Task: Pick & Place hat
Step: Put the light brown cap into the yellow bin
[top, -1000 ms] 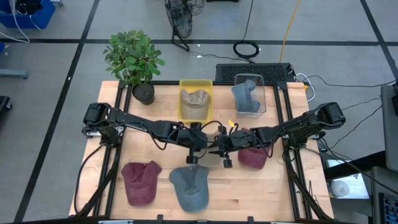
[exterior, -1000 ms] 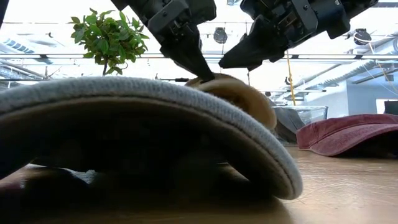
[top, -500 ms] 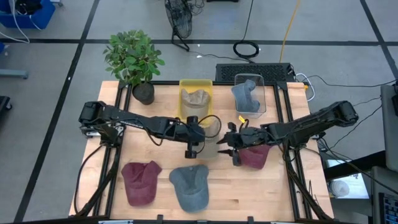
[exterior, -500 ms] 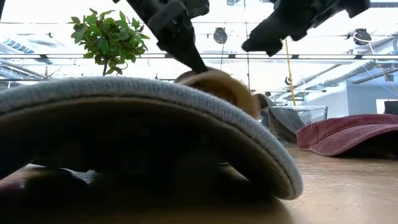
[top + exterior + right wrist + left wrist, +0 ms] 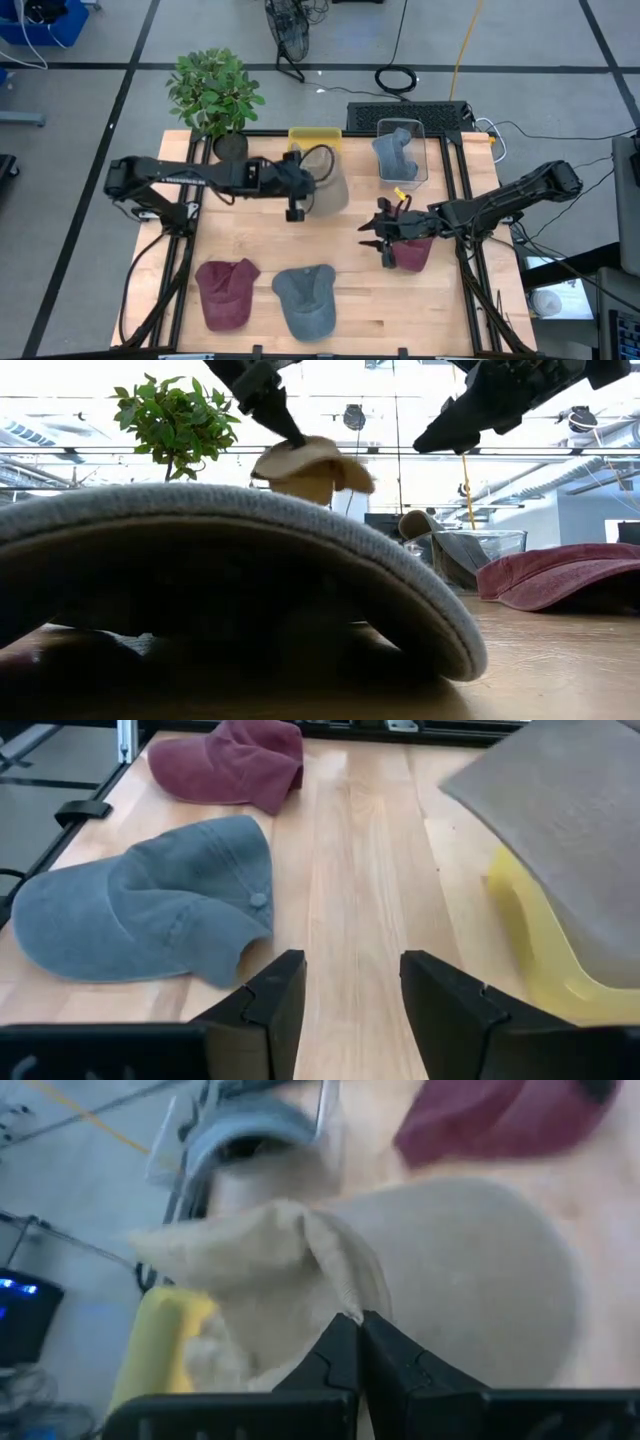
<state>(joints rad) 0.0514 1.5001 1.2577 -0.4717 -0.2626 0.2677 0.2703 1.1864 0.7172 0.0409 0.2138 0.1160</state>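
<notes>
My left gripper (image 5: 297,192) is shut on a tan hat (image 5: 326,186) and holds it in the air at the near edge of the yellow bin (image 5: 314,133). The hat also shows in the low view (image 5: 310,464) and the left wrist view (image 5: 450,1270). My right gripper (image 5: 384,236) is open and empty over the table, beside a maroon hat (image 5: 412,252) that lies flat on the wood. In the right wrist view its fingers (image 5: 270,995) stand apart above bare wood. My left gripper pinches a fold of the tan hat (image 5: 342,1305) between its two shut fingers, where the crumpled crown meets the flat brim. The fingers (image 5: 283,426) slant down onto the hat's top from the table's left. The hat hangs below them, lifted clear of the table.
A clear bin (image 5: 402,152) with a grey-blue hat stands at the back, right of the yellow bin. A potted plant (image 5: 215,95) stands at the back left. Another maroon hat (image 5: 225,292) and a grey-blue hat (image 5: 306,298) lie near the front edge.
My left gripper has risen and gone toward the table's far edge and the yellow bin, carrying the tan hat, which has been lifted clear of the table. My right gripper has drawn back toward the table's right edge, away from the hat.
</notes>
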